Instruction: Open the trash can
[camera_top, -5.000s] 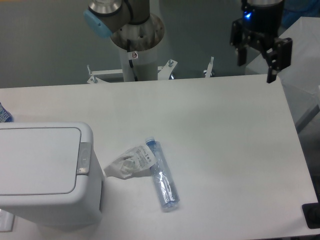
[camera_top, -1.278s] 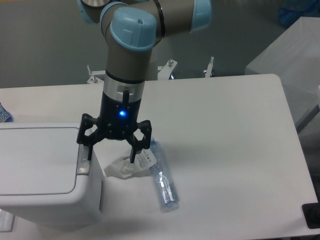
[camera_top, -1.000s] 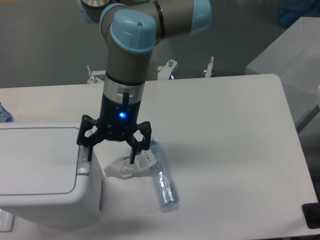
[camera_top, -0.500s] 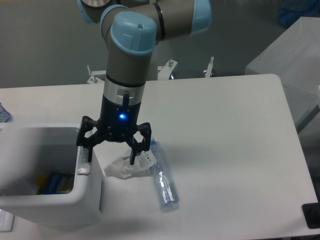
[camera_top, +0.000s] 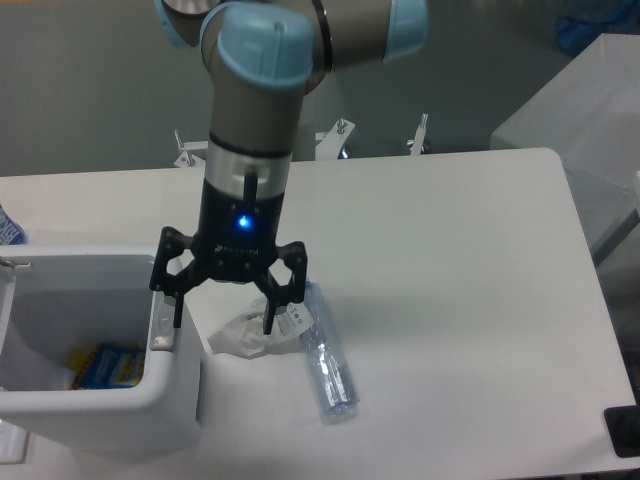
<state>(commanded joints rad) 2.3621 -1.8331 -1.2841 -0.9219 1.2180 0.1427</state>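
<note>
White desk (camera_top: 450, 260) carries the trash can (camera_top: 100, 400) at its front left corner, already open, its interior exposed with coloured items inside. Above its grey button edge the pincer (camera_top: 222, 305) hangs spread and empty, and the litter still lies on the desk.

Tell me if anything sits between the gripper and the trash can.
Nothing visible does. The open gripper hangs right over the grey button strip on the trash can, whose inside is exposed.

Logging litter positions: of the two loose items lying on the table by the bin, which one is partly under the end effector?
The crumpled white wrapper, beside the trash can; the clear plastic bottle lies further right, clear of the open end effector.
</note>
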